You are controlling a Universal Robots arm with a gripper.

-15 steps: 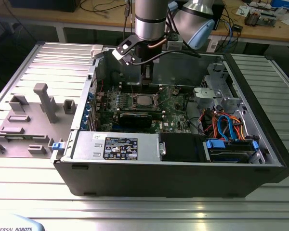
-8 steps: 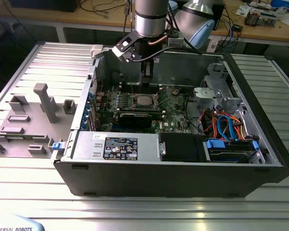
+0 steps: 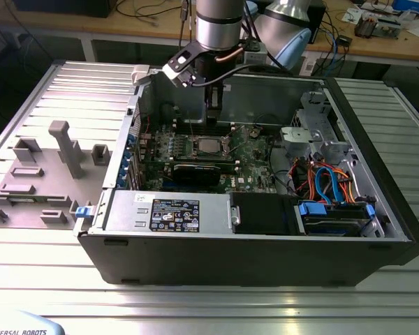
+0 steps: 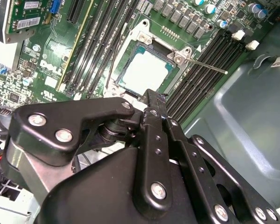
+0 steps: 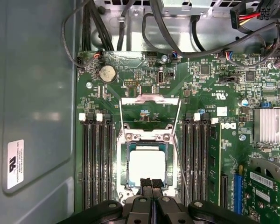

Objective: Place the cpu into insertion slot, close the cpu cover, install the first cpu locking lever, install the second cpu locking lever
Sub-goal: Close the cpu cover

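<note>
The cpu [image 5: 147, 163] lies flat in the insertion slot [image 5: 124, 164] on the green motherboard, its silver top bare; it also shows in the second wrist view as cpu [image 4: 147, 70] and from outside as cpu [image 3: 209, 145]. The cpu cover [image 5: 149, 100] stands swung open beyond the socket, green board showing through its cut-out. Thin wire locking levers [image 5: 179, 158] run unlatched beside the socket, one sticking out sideways as lever [image 4: 207, 66]. My gripper [image 5: 152, 183] hangs just above the socket's near edge, shut with nothing between its fingers; it is also seen as gripper [image 4: 151, 97] and gripper [image 3: 214, 115].
Black memory slots [image 5: 95, 158] flank the socket on both sides. A graphics card [image 3: 195, 173] lies in front of it. Cable bundles [image 3: 328, 183] and drive bays fill the case's right end. The case walls [image 3: 216, 244] enclose the board. Grey fixtures [image 3: 66, 146] stand on the exterior view's left.
</note>
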